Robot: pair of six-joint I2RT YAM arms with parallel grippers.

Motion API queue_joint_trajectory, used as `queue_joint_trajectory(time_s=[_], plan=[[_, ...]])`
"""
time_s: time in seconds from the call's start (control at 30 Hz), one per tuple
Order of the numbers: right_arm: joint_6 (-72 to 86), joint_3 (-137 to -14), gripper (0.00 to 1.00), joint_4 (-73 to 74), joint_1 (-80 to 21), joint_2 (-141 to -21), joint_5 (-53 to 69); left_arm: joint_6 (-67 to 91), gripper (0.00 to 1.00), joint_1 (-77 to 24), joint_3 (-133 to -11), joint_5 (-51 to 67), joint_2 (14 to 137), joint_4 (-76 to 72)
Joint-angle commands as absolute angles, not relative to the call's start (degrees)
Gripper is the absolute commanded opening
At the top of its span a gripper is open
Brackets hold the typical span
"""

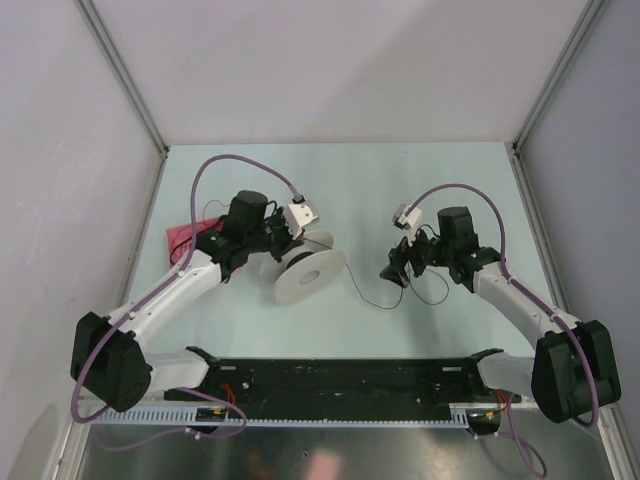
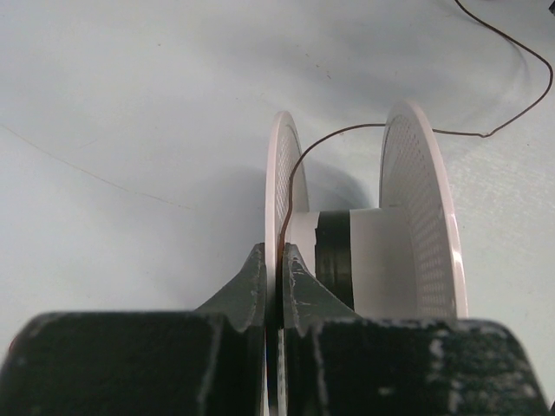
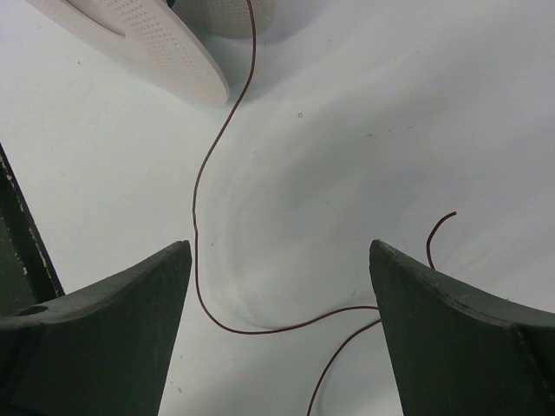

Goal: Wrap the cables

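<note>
Tools, two: left tool (image 2: pixel 276 253) pinched tight on one thin perforated flange of the single pale spool (image 2: pixel 418 217); right tool (image 3: pixel 277 251) gaping wide, holding nothing. Hair-thin dark red cable (image 3: pixel 198 195) curls on the smooth desk (image 3: pixel 364 113) between its fingers (image 3: pixel 104 329), up to the spool at upper left.

In the left wrist view only the spool's lower part is hidden behind the left gripper (image 2: pixel 273 253), the cable (image 2: pixel 342 130) runs out at upper right, the right wrist view crops the spool at its top edge and the cable at its bottom edge, and the top view's red object (image 1: pixel 182 238) at centre left sits half behind the left arm, too small to identify.
</note>
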State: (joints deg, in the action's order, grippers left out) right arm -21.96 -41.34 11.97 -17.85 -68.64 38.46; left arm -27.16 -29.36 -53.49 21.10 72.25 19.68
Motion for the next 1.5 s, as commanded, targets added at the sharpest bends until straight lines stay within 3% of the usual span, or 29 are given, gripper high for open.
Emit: queue_joint_trajectory(time_s=[0.0, 0.37, 0.63, 0.8, 1.0, 1.17, 1.47], plan=[[-22.7, -43.1, 0.87, 11.6, -18.3, -67.7, 40.1, -33.0, 0.01, -27.8, -47.6, 12.8, 77.3, 40.5], [-21.5, -43.1, 0.90, 8.4, -20.3, -68.3, 39.2, -20.1, 0.00, -18.4, -62.0, 31.3, 75.5, 40.3], [-19.4, -43.1, 0.96, 4.9, -21.6, -66.8, 40.0, -10.4, 0.00, -16.0, -69.5, 36.7, 70.8, 39.8], [-29.4, -43.1, 0.92, 9.4, -26.7, -66.4, 37.7, -7.2, 0.00, -15.4, -70.9, 37.4, 70.2, 39.4], [-30.3, -43.0, 0.91, 7.7, -28.4, -68.5, 36.5, -3.6, 0.00, -14.3, -72.3, 38.6, 68.4, 37.7], [-28.7, -43.1, 0.91, 4.2, -28.7, -69.0, 37.2, -9.0, 0.00, -14.7, -70.8, 38.3, 65.7, 36.2], [-29.8, -48.9, 0.90, -1.4, -25.7, -68.5, 40.2, -34.5, 0.00, -19.7, -57.0, 41.8, 61.4, 35.0]])
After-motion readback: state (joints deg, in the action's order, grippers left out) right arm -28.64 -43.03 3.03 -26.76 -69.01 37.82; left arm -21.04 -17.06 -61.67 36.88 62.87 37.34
